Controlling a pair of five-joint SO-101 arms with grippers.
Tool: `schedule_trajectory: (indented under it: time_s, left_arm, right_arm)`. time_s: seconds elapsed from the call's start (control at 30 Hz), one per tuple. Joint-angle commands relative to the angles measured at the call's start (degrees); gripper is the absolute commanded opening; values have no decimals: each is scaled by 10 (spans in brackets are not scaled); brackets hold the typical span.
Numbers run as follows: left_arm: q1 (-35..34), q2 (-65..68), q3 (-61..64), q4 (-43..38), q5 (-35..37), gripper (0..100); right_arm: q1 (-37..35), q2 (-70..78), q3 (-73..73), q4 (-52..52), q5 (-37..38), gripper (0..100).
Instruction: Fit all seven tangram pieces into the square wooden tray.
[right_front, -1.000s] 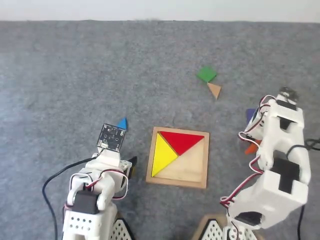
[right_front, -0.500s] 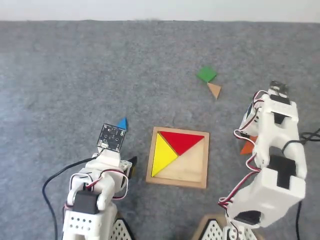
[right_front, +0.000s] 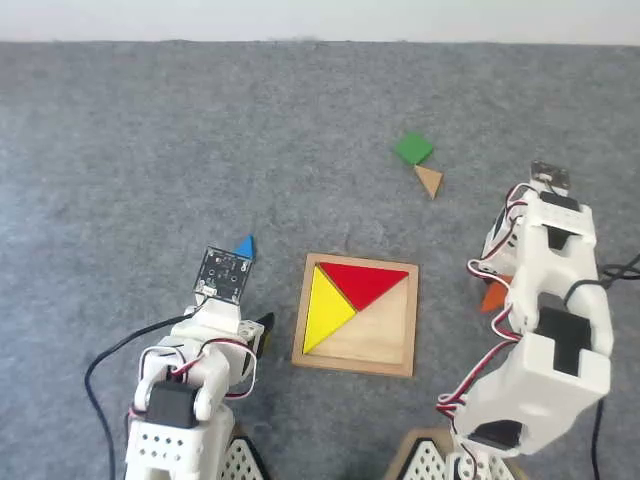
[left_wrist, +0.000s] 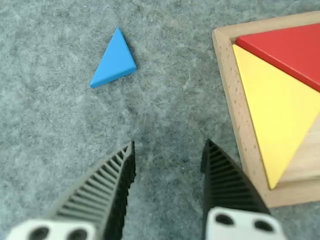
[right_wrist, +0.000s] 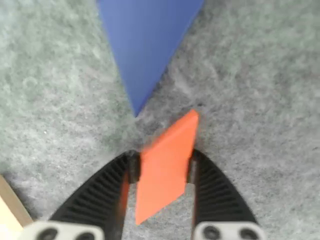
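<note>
right jaws: clenched on the orange piece (right_wrist: 165, 165), one finger pressed against each of its long edges
right gripper (right_wrist: 162, 167): points down at the carpet (right_front: 150, 150), right of the tray (right_front: 350, 362) and apart from it
orange piece: flat and slanted, one end sticking out past the fingertips; can't tell if it's touching the carpet or lifted. In the high view an orange corner (right_front: 493, 296) shows beside the right arm (right_front: 548, 290), between arm and tray
dark blue piece (right_wrist: 145, 45): flat on the carpet just beyond the orange piece, sharp corner aimed at it, a small gap between them
left jaws: released, spread wide, nothing between them
left gripper (left_wrist: 169, 150): over bare carpet just left of the tray, between the light blue triangle (left_wrist: 114, 60) and the tray's left rim (left_wrist: 227, 75)
light blue triangle: flat on the carpet ahead of the left fingertips, apart from the tray; in the high view (right_front: 244, 246) it sits just past the left arm's wrist camera
tray: square, wooden, on the carpet between the two arms
red triangle (right_front: 362, 280): seated in the tray, long edge along the far rim
yellow triangle (right_front: 325, 305): seated in the tray, long edge along the left rim, flush against the red one
tray floor: bare wood shows on the near and right part
green square (right_front: 412, 149): on the carpet well beyond the tray, roughly in line with its right rim
tan triangle (right_front: 429, 179): just beside the green square on its near side, corners close together
</note>
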Motion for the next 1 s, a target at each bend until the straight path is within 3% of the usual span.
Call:
schedule_trajectory:
  time_s: [0.0,0.27,0.43,0.6,0.77,0.97]
  left_arm:
    - [3,-4,-4,-3,-1,207]
    - [3,-4,-4,-3,-1,207]
    - [3,-4,-4,-3,-1,207]
    - [3,-4,-4,-3,-1,207]
    - [4,-4,-4,-3,-1,207]
    - [3,-4,-4,-3,-1,207]
  right_arm:
    - [-10,-7,-3,-11,8,13]
    - [-49,-148,2,52,-15,15]
    - [-180,-251,6,100,-47,17]
    - [-330,-248,35,70,-65,19]
    - [-389,-184,55,42,-227,70]
    - [-391,-115,-11,90,-323,72]
